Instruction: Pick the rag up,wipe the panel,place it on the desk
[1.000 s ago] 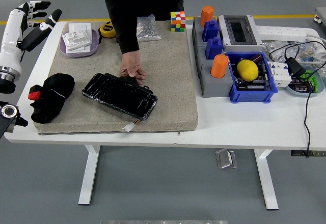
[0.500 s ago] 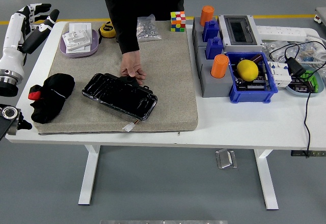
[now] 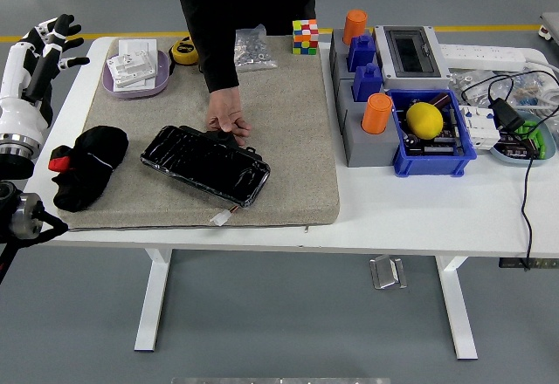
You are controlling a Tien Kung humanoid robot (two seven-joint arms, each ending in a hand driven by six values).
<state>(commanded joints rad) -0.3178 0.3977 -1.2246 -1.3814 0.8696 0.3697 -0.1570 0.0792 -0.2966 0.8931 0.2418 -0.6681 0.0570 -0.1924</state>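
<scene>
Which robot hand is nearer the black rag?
Left. The left hand hovers open beyond the table's left edge, up-left of the rag; the right hand is out of view.

panel (image 3: 205,165): glossy blk plastic | rag (image 3: 86,166): matt blk cloth | mat (image 3: 288,131): rough felt

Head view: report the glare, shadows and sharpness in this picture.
Head view: even, soft light with only faint shadows on the mat; the glossy black panel shows streaky white reflections; the black rag reads as a dark mass with little detail; everything on the table is sharp, including the left hand raised at the picture's left edge.
</scene>
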